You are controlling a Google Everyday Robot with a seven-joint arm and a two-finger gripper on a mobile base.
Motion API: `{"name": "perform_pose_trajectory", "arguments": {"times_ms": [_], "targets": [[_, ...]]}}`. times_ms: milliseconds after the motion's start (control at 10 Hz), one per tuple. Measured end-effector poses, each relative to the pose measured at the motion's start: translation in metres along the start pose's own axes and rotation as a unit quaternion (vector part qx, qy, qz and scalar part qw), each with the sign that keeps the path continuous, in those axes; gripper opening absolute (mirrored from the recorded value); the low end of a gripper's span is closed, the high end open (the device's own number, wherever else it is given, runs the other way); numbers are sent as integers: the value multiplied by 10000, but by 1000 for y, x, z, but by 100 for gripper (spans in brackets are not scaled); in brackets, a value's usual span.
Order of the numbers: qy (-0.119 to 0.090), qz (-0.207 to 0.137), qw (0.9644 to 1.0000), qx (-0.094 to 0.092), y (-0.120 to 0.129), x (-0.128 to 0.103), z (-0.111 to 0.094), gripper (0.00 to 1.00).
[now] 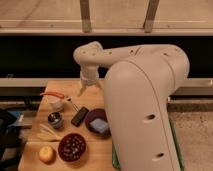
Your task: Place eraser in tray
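Gripper [89, 88], jaws spread, hovers beyond the eraser [80, 116]; a misaligned descent might grab the stick [73, 104] (just beside it).

Wooden table [98, 152] before dark wall [40, 56]

Orange fruit [46, 153], metal can [55, 119], blue-grey block [100, 126]

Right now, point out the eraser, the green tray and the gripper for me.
eraser [80, 116]: camera view, middle of its black top face.
green tray [114, 159]: camera view, on the visible strip of its left rim.
gripper [88, 90]: camera view, midway between its open fingertips, hanging just beyond the eraser.
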Motion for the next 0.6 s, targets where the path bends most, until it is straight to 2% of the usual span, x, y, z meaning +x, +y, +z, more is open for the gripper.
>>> {"name": "perform_pose_trajectory", "arguments": {"times_ms": [300,400,600], "targets": [[-72,-218,9997,-103,52,12,27,80],[4,-270,9994,-193,64,15,40,80],[58,-326,9992,-242,73,17,46,80]]}}
